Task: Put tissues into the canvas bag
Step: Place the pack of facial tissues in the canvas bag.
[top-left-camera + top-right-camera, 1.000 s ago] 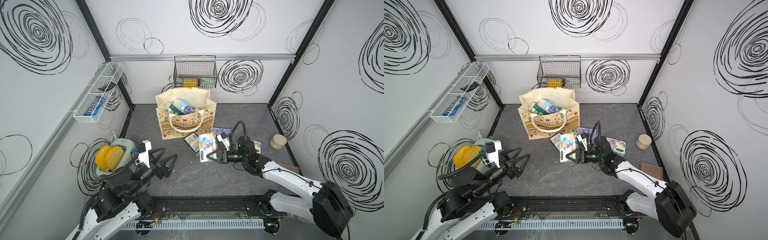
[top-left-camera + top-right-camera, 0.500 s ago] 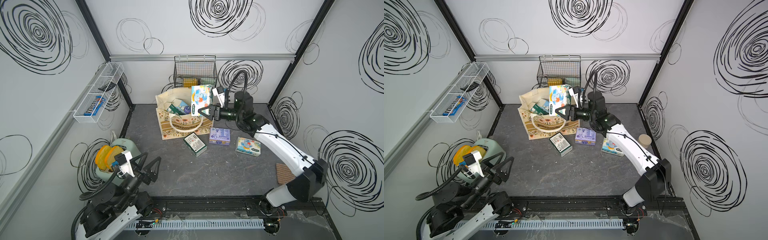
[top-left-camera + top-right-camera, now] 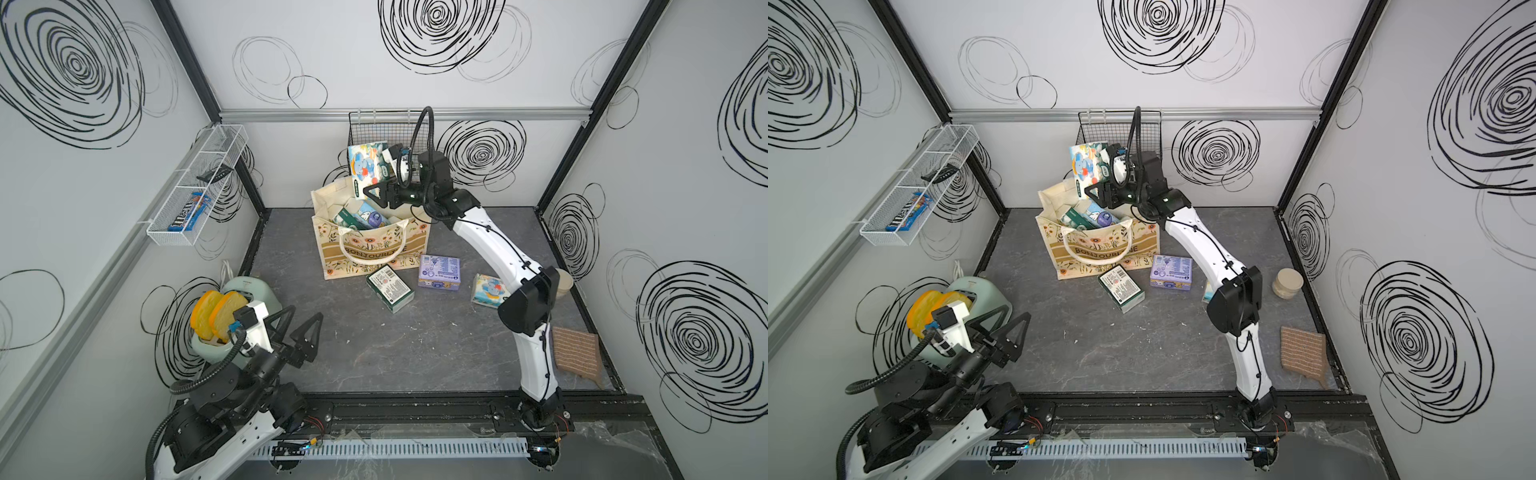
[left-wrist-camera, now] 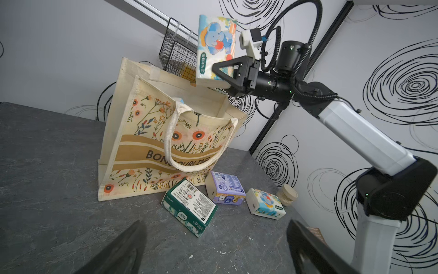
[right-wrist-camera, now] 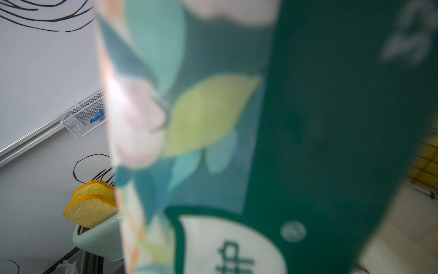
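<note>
The canvas bag [image 3: 370,249] [image 3: 1100,253] [image 4: 151,151] stands open at the back of the floor, with several tissue packs [image 3: 361,216] inside. My right gripper [image 3: 376,174] [image 3: 1096,176] [image 4: 216,71] is shut on an elephant-print tissue pack [image 3: 365,164] [image 3: 1084,164] [image 4: 214,45], held upright above the bag's back rim. That pack [image 5: 260,142] fills the right wrist view and hides the fingers. In front of the bag lie a dark green pack [image 3: 390,287] [image 4: 189,206], a purple pack [image 3: 439,271] [image 4: 225,189] and another elephant pack [image 3: 488,289] [image 4: 265,204]. My left gripper [image 3: 305,313] [image 3: 1017,315] [image 4: 213,251] hangs open and empty at the front left.
A black wire basket [image 3: 374,129] hangs on the back wall just behind the bag. A beige lidded jar [image 3: 1287,282] and a woven mat [image 3: 575,353] sit by the right wall. A toaster with bread slices [image 3: 232,307] stands front left, below a white wire shelf [image 3: 195,195].
My right gripper has lifted the elephant pack off the floor and carried it back to above the bag. The left arm drew back, then came forward a little.
</note>
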You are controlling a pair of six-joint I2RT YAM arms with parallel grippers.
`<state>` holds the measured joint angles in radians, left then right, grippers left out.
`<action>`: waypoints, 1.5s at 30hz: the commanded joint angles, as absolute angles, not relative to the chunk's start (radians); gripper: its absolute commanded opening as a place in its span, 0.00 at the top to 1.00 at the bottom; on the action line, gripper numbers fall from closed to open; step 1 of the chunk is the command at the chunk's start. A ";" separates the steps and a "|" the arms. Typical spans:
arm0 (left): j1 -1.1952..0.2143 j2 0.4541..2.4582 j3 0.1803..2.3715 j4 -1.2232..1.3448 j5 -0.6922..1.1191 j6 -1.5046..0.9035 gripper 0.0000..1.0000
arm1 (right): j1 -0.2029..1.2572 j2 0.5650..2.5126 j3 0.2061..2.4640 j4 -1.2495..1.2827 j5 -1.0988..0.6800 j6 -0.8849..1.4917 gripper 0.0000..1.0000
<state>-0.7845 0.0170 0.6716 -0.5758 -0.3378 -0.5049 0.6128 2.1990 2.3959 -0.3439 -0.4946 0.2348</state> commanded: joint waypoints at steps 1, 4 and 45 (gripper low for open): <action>-0.806 0.007 0.674 -0.573 -0.385 -0.524 0.04 | 0.643 2.285 2.546 -0.436 -0.494 0.191 0.38; -0.821 0.008 0.675 -0.579 -0.397 -0.530 0.04 | 0.655 2.316 2.535 -0.387 -0.495 0.218 0.38; -0.868 0.009 0.681 -0.604 -0.449 -0.555 0.04 | 0.713 2.286 2.413 -0.401 -0.440 0.163 0.77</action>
<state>-0.8642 0.0170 0.6716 -0.6281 -0.4294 -0.5434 0.6777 2.3035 2.4180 -0.3817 -0.4404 0.1989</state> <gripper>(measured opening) 0.957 0.347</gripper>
